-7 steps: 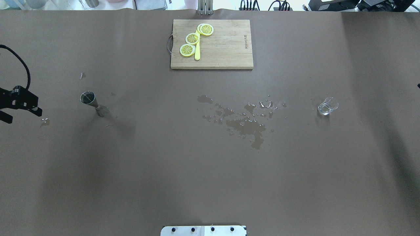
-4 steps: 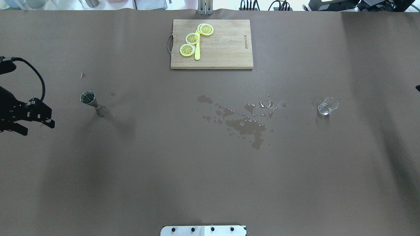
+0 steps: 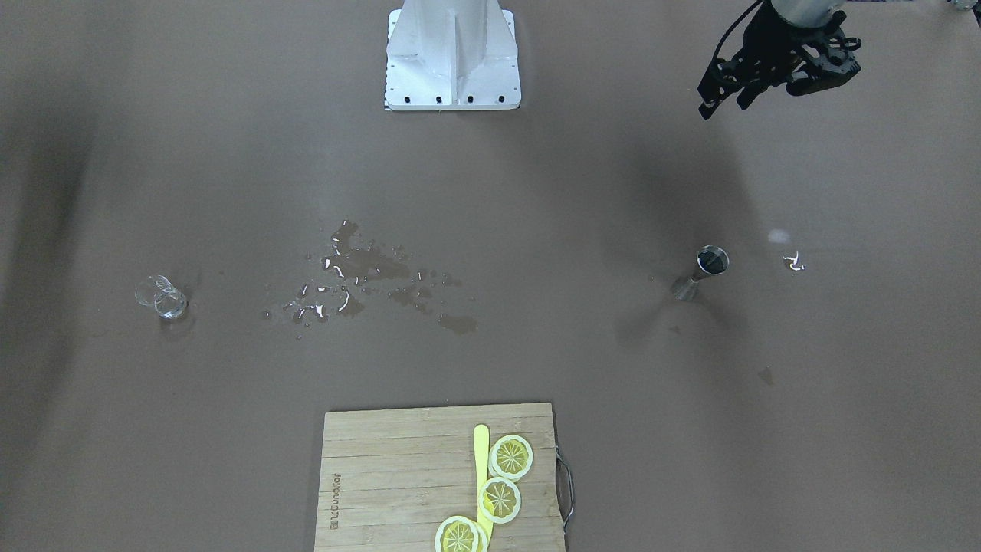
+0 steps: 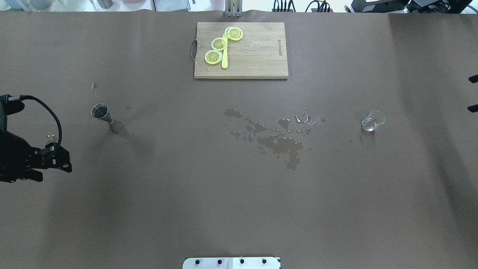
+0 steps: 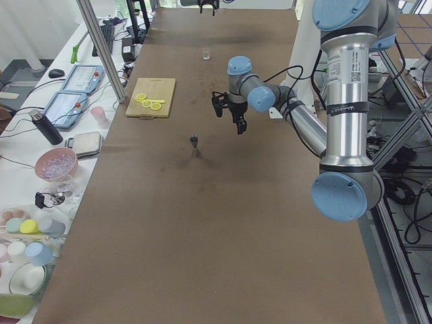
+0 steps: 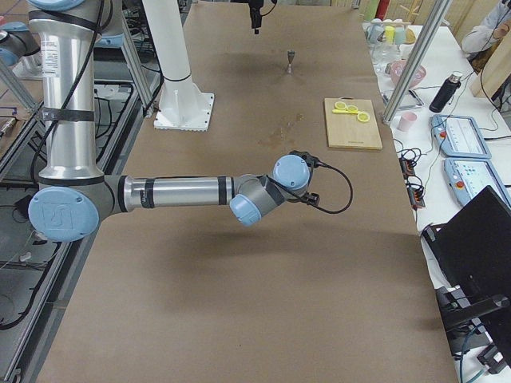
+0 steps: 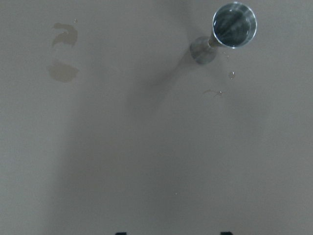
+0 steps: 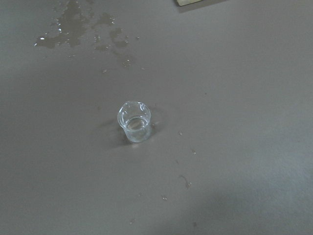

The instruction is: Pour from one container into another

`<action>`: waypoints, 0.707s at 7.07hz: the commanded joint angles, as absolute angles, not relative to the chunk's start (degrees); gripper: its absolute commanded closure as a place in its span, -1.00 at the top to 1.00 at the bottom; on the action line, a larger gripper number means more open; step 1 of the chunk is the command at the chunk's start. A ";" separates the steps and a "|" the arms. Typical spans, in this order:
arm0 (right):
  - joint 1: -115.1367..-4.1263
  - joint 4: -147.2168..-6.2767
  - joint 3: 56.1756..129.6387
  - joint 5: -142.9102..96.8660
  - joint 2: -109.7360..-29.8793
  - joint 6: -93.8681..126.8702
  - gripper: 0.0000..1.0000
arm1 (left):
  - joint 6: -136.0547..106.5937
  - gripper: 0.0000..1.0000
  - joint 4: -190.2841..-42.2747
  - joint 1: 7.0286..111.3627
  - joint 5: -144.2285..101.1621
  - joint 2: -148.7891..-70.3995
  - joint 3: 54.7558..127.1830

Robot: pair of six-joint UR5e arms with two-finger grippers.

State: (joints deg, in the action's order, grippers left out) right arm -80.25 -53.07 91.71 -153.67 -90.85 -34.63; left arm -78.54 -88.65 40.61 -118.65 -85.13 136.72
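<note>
Brown table (image 4: 239, 209), spill (image 4: 280, 144) mid; jigger (image 4: 102, 115), glass (image 4: 372, 121) upright, apart; contents unclear.

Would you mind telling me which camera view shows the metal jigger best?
The left wrist-mounted view: the jigger appears largest there, seen from above with open mouth and base clear. The overhead and front-facing views show it small; both side views show a tiny shape; the right wrist-mounted view misses it.

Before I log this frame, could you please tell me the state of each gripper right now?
Left gripper: open, holding nothing.
Right gripper: open, only its fingertips in the overhead view, nothing between them.
</note>
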 commanded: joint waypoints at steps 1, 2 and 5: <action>-80.24 -45.48 84.14 -161.35 -88.60 -35.68 1.00 | -86.53 0.49 -88.59 31.60 -107.02 -84.64 139.13; -80.24 -42.48 82.55 -162.59 -88.59 -35.68 1.00 | -90.40 0.50 -88.51 27.55 -101.66 -84.64 139.39; -80.16 -35.00 76.41 -168.47 -88.16 -35.42 1.00 | -94.37 0.94 -87.98 18.40 -87.58 -82.79 138.26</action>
State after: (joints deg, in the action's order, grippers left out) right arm -80.17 -37.87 79.50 -166.08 -88.50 -35.50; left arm -92.23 -88.10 21.90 -93.22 -83.35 139.02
